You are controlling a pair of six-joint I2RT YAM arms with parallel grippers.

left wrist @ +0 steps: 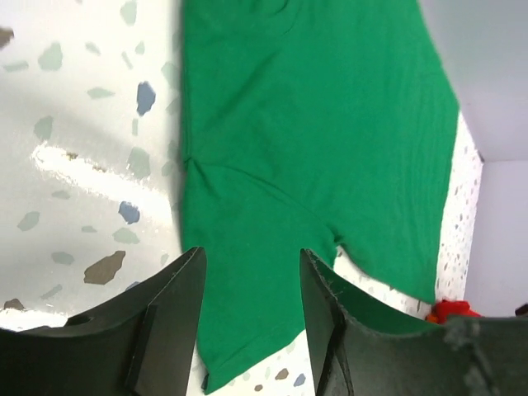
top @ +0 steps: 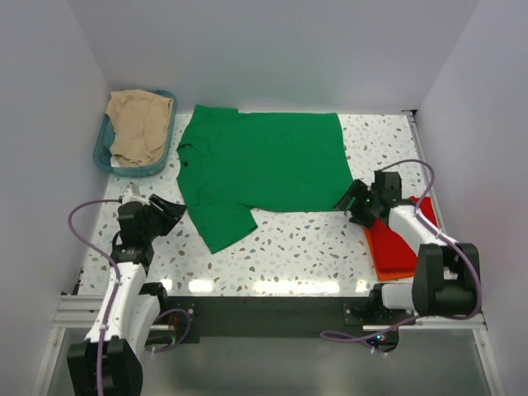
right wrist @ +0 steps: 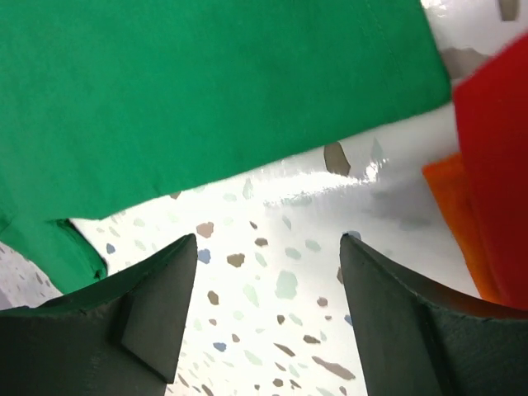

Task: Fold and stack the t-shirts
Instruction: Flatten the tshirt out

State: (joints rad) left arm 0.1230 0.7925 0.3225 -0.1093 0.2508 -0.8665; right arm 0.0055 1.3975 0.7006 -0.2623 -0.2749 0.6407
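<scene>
A bright green t-shirt [top: 264,169] lies spread flat on the speckled table, collar to the left, one sleeve pointing to the near side. A folded red-orange t-shirt [top: 400,239] lies at the right, partly under the right arm. My left gripper [top: 175,210] is open and empty just left of the green sleeve; in the left wrist view the sleeve [left wrist: 247,305] shows between its fingers [left wrist: 177,313]. My right gripper [top: 351,202] is open and empty by the green shirt's near right corner [right wrist: 404,82]. The red-orange shirt [right wrist: 495,181] shows at the right of the right wrist view.
A teal plastic basket [top: 106,148] holding a beige cloth [top: 140,124] stands at the back left corner. White walls close in the table on the left, back and right. Bare speckled tabletop [top: 305,247] lies between the green shirt and the arm bases.
</scene>
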